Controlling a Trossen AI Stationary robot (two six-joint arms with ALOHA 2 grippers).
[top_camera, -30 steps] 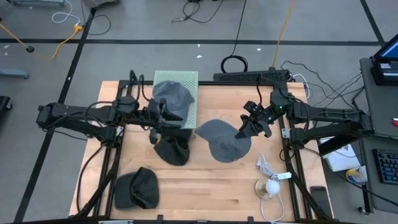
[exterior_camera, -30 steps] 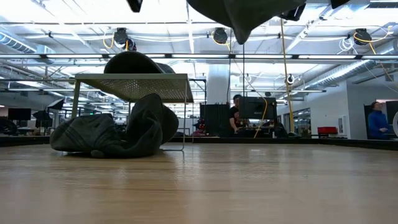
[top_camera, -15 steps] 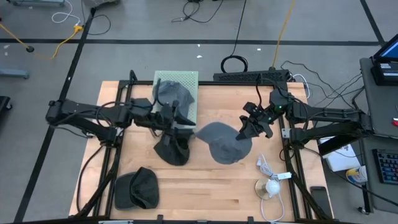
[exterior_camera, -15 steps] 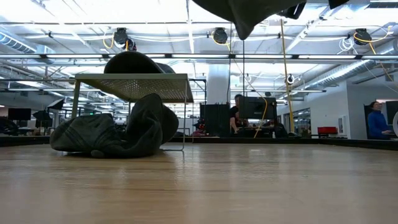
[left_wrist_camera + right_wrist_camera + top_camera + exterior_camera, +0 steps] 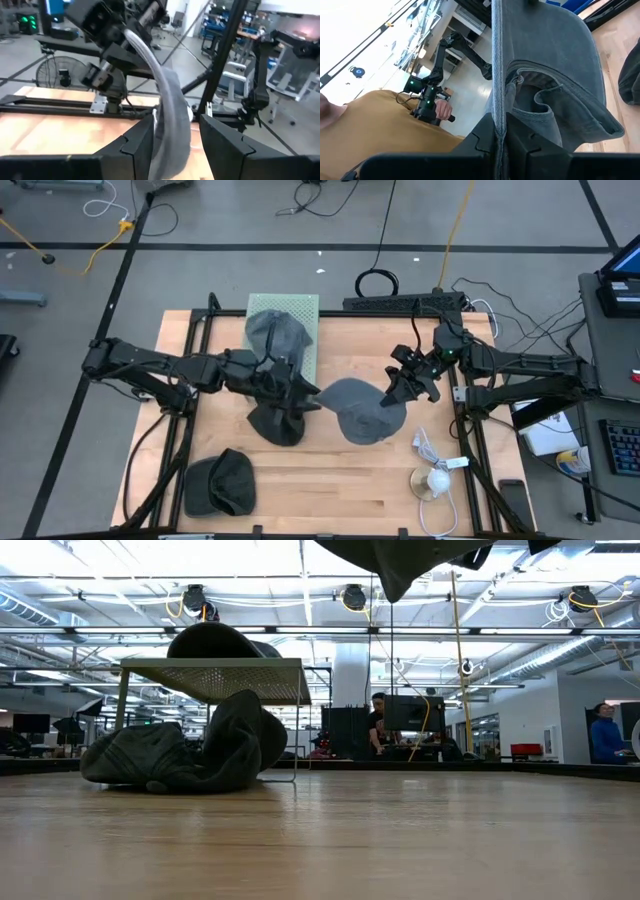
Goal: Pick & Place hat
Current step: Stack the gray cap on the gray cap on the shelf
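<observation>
Right now the right claw (image 5: 392, 392) is pinched shut on the brim of a soft grey fabric cap (image 5: 358, 408), holding it in the air above the middle of the pale wooden worktop (image 5: 330, 480), with the crown hanging free below the grip. From the left, the left claw (image 5: 312, 397) reaches toward the cap's other edge; its fingers (image 5: 135, 142) stand partly apart with the grey cloth showing between them, though I cannot tell whether they touch it. A second grey cap (image 5: 274, 332) rests on top of a pale green perforated stand (image 5: 300, 308) at the far side of the worktop, a crumpled dark cap (image 5: 276, 420) lies just in front of that stand, and another dark cap (image 5: 222, 482) sits near the front left corner. By the look of it the held cap is light and floppy: the crown sags and folds, so it gives nothing firm to squeeze. The brim seems the stiffer part and the better place to grip, as the right claw has done. Thin cloth could slip from a shallow pinch, so a deep bite on the brim edge looks safest.
</observation>
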